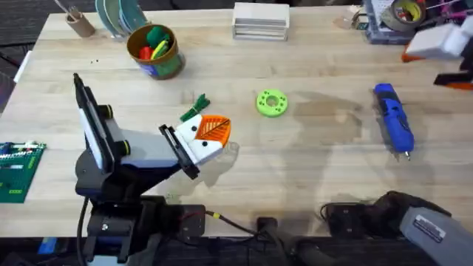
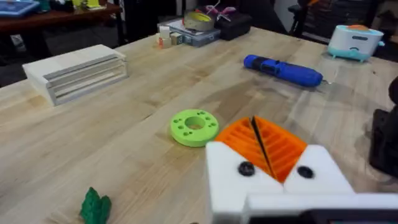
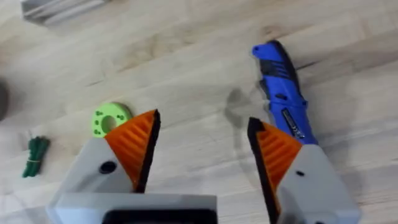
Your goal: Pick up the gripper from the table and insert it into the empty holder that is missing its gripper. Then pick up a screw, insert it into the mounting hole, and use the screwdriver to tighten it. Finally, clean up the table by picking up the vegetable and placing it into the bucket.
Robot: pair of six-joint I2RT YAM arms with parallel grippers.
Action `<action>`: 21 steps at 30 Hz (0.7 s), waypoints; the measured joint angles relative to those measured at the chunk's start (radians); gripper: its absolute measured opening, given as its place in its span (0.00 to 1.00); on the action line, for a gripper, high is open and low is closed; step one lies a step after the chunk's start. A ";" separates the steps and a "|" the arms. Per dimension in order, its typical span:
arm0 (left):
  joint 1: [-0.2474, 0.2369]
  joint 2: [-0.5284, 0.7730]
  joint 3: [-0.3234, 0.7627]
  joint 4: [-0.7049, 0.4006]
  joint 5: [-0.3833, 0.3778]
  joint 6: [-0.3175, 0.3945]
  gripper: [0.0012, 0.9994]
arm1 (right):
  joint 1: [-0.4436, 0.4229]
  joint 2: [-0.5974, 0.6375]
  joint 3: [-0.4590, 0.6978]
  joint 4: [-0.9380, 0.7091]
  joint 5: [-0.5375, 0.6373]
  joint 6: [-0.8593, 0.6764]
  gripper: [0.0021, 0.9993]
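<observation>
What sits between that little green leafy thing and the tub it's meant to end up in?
Nothing visible. Bare wood lies between the vegetable and the bucket. The left gripper sits just beside the vegetable, off that line.

White end effector (image 2: 264,163) mounts, orange ribbed pads (image 3: 134,146), seemingly black screws.

Blue screwdriver (image 1: 392,118); green vegetable (image 1: 195,108); orange ribbed pads (image 3: 134,146).

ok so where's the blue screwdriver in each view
overhead: screwdriver lies at right of the table, dark tip toward the bases.
left wrist: screwdriver at upper right, beyond the green ring disc.
right wrist: screwdriver at upper right.
shared landmark: the green ring disc.
</observation>
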State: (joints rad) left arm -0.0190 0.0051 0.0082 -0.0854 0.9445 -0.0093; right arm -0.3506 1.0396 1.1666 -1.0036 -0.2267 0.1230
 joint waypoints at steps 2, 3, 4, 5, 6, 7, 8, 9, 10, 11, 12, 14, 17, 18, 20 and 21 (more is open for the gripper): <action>0.000 0.000 0.000 0.001 -0.005 -0.004 0.01 | -0.012 -0.006 -0.035 0.031 0.000 -0.023 0.89; 0.000 0.000 0.000 0.001 -0.007 -0.007 0.01 | -0.014 -0.006 -0.047 0.052 0.000 -0.040 0.89; 0.000 0.000 0.000 0.002 -0.008 -0.007 0.01 | -0.014 -0.003 -0.058 0.079 0.001 -0.062 0.89; 0.000 0.000 0.000 0.002 -0.011 -0.008 0.01 | -0.014 0.002 -0.066 0.104 0.003 -0.091 0.89; 0.000 0.000 0.000 0.002 -0.013 -0.008 0.01 | -0.014 0.011 -0.069 0.121 0.011 -0.121 0.89; 0.000 0.000 0.000 0.002 -0.015 -0.009 0.01 | -0.014 0.020 -0.070 0.132 0.022 -0.151 0.89; 0.000 0.000 0.000 0.003 -0.018 -0.010 0.01 | -0.014 0.032 -0.070 0.138 0.038 -0.183 0.89; 0.000 0.000 0.000 0.003 -0.019 -0.011 0.01 | -0.014 0.049 -0.070 0.139 0.063 -0.219 0.89; 0.000 0.000 0.000 0.003 -0.021 -0.011 0.01 | -0.014 0.064 -0.070 0.139 0.087 -0.246 0.89; 0.000 0.000 0.000 0.003 -0.022 -0.011 0.01 | -0.014 0.083 -0.070 0.137 0.117 -0.273 0.89; 0.000 0.000 0.000 0.003 -0.022 -0.011 0.01 | -0.014 0.098 -0.071 0.135 0.140 -0.292 0.89; 0.000 0.000 0.000 0.003 -0.022 -0.011 0.01 | -0.014 0.132 -0.072 0.125 0.187 -0.321 0.89; 0.000 0.000 0.000 0.003 -0.022 -0.011 0.01 | -0.014 0.170 -0.077 0.133 0.228 -0.353 0.89; 0.000 0.000 0.000 0.003 -0.022 -0.011 0.01 | -0.014 0.182 -0.077 0.140 0.238 -0.368 0.89; 0.000 0.000 0.000 0.003 -0.023 -0.011 0.01 | -0.014 0.201 -0.077 0.144 0.249 -0.398 0.89; 0.000 0.000 0.000 0.003 -0.023 -0.011 0.01 | -0.014 0.214 -0.077 0.144 0.252 -0.414 0.89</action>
State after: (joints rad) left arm -0.0193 0.0055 0.0082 -0.0822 0.9219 -0.0204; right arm -0.3649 1.2531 1.0893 -0.8600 0.0254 -0.2913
